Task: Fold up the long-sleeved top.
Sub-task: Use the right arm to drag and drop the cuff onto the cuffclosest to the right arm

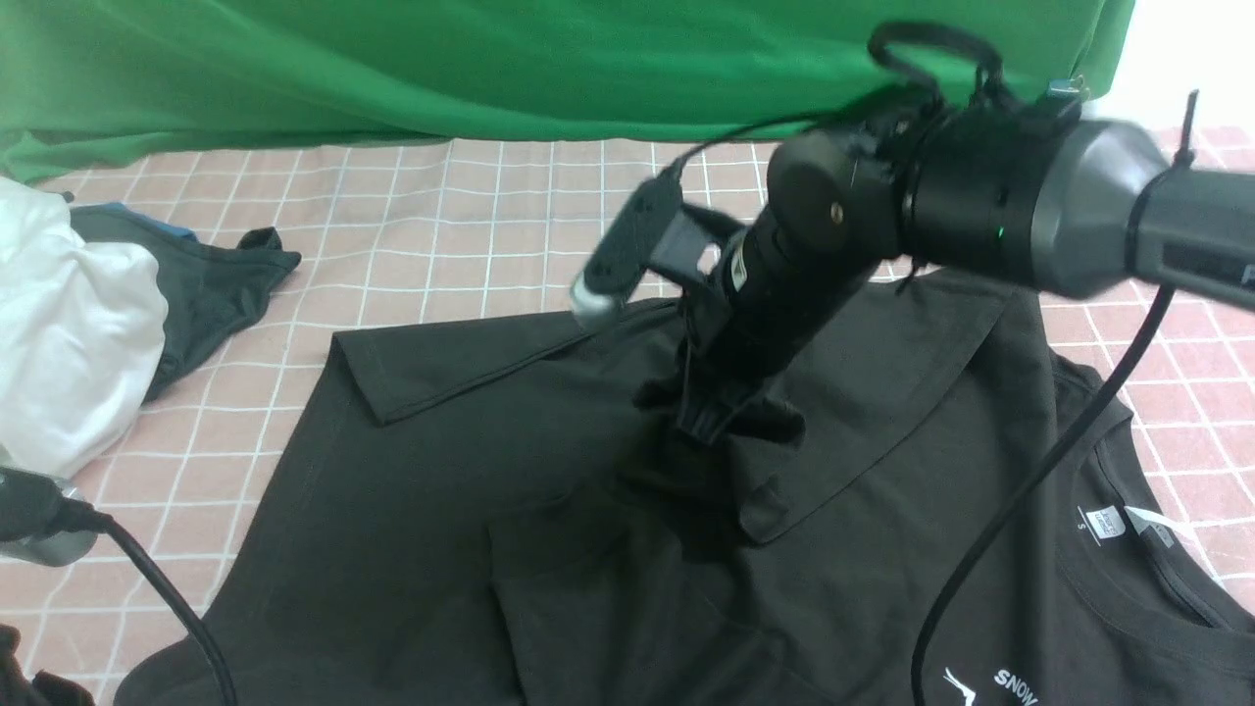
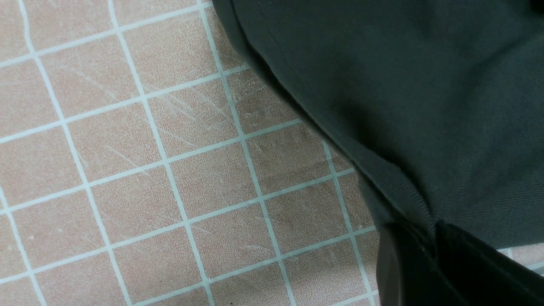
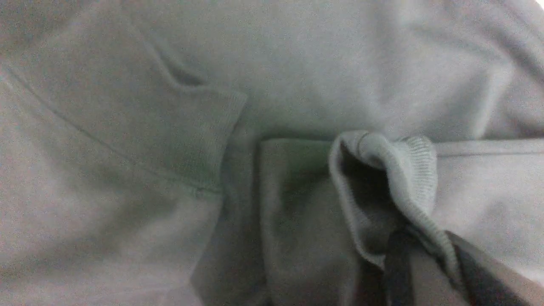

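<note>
Looking down the front view, we have the long-sleeved top (image 1: 412,510) lying spread on the checked table (image 1: 441,226). It fills the middle and the robot's right of the scene. The neck opening sits at the near right, with its white neck label (image 1: 1103,520) showing.

The right arm (image 1: 1029,196) reaches in from the right. The right gripper (image 1: 716,427) is down on the middle of the garment, just where the black cloth bunches into a small peak.

The right wrist camera gives us the close look. A ribbed cuff (image 3: 399,170) stands up off the body of the top and runs straight in between the two dark fingers (image 3: 397,272). They are drawn in narrow and pinch it. A second cuff (image 3: 212,140) lies flat just beside it, not touching those fingers.

Over on the left, the front view shows only a piece of the left arm (image 1: 34,515) at the near left edge, with its gripper out of frame. The left wrist camera fills that in for us. The left gripper (image 2: 429,255) is all but closed, with an edge of the top caught between its fingers. The rest of the cloth runs away from them over the table's squares.

So we have two grips on one garment: the right at a cuff in the middle, the left at an edge.

At the far left, a white garment (image 1: 69,333) and a dark cloth with a blue edge (image 1: 206,284) lie heaped together, apart from the top. A green backdrop (image 1: 490,59) hangs behind.
</note>
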`<state>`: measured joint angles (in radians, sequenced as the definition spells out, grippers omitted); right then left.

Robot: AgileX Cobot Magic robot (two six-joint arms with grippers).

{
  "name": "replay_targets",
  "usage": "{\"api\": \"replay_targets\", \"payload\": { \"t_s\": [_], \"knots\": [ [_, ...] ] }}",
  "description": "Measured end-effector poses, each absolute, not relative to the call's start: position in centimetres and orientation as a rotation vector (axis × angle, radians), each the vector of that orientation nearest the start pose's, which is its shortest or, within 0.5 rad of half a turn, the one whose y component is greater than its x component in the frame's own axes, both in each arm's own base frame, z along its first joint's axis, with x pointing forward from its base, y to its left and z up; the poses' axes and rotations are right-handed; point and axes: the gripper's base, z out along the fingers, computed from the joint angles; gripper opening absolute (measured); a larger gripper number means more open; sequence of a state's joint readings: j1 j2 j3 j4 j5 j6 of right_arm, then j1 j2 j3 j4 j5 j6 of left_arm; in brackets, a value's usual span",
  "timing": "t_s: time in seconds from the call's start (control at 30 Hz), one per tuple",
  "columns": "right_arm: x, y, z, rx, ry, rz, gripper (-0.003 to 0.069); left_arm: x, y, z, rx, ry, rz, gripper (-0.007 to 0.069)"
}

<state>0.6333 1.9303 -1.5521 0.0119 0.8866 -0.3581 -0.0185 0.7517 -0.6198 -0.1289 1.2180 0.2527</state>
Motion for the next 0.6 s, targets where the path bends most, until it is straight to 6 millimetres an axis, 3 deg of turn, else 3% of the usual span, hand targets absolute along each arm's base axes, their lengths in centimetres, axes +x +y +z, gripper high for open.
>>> {"api": "replay_targets", "payload": {
  "t_s": [0.13, 0.17, 0.3, 0.6],
  "knots": [
    [33.0, 25.1, 26.5, -1.179, 2.467, 0.233, 0.0061, 9.9, -1.3, 26.9, 0.345, 2.797, -0.128, 0.0050],
    [32.3, 25.6, 27.7, -1.118, 2.483, 0.370, 0.0061, 9.9, -1.3, 26.9, 0.345, 2.797, -0.128, 0.0050],
    [30.9, 27.0, 28.9, -1.033, 2.507, 0.651, 0.0061, 9.9, -1.3, 26.9, 0.345, 2.797, -0.127, 0.0050],
    [28.3, 30.6, 29.4, -1.031, 2.455, 0.771, 0.0061, 9.9, -1.3, 26.9, 0.345, 2.797, -0.127, 0.0050]
  ]
}}
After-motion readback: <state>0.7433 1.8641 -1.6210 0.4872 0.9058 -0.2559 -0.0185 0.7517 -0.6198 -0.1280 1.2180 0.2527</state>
